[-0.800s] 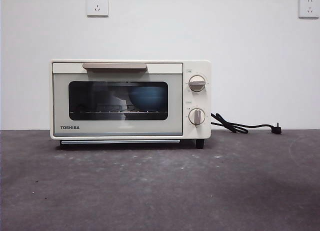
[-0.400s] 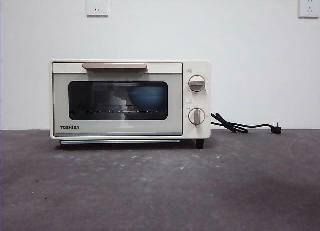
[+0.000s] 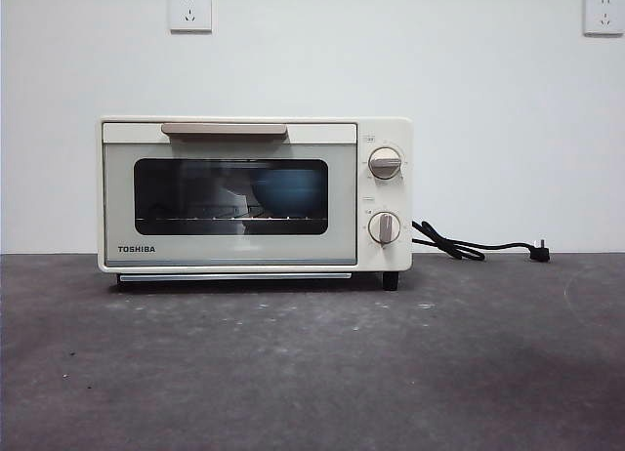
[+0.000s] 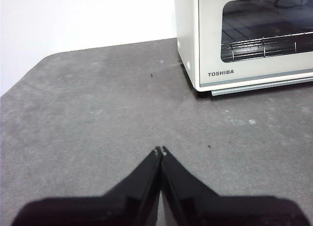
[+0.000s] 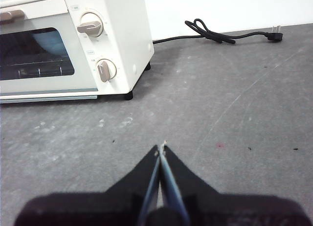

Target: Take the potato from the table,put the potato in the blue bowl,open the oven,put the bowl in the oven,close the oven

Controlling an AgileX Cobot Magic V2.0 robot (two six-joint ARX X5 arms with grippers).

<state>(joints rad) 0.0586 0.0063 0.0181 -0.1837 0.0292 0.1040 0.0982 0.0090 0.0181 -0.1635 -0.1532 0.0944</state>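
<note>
The front view looks level across the table [image 3: 312, 373], square onto the oven [image 3: 254, 195]. Each wrist view looks down at the tabletop from farther back, taking one end of the oven's front, their shared landmark.

Behind the oven's [image 3: 254, 195] dark glass the blue bowl [image 3: 289, 191] shows only dimly at about three o'clock; whether the potato lies inside is hidden.

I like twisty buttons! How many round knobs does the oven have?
2. Both sit on the oven's right side: the upper knob above the lower knob. None seem hidden.
</note>
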